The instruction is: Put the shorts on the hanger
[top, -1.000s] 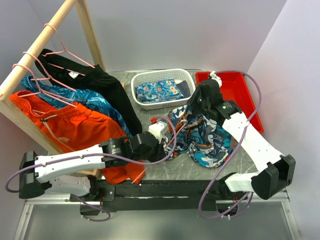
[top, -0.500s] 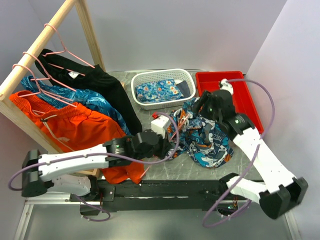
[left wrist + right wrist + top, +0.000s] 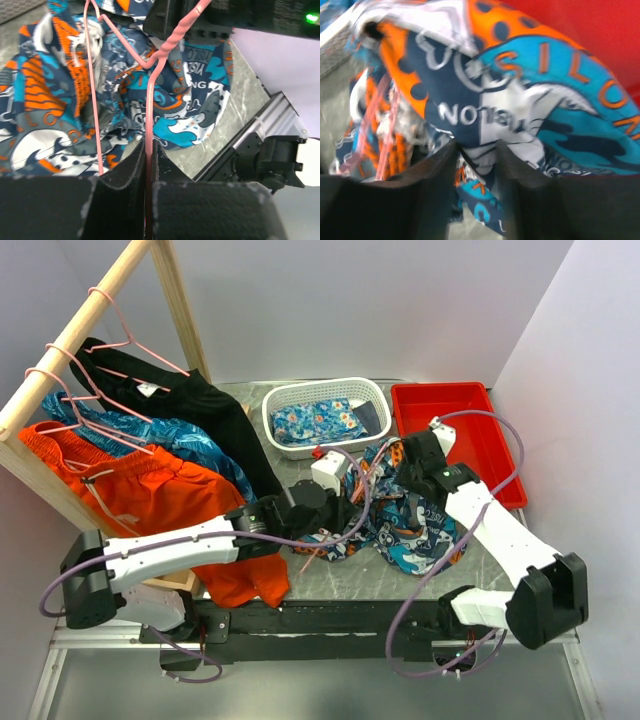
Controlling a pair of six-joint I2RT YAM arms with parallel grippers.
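Behind shorts: basket, red tray; hanger across fabric.

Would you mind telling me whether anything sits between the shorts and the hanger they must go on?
Nothing visible does. The left gripper clamps the hanger, whose wire lies against the shorts, while the right gripper is open at their fabric.
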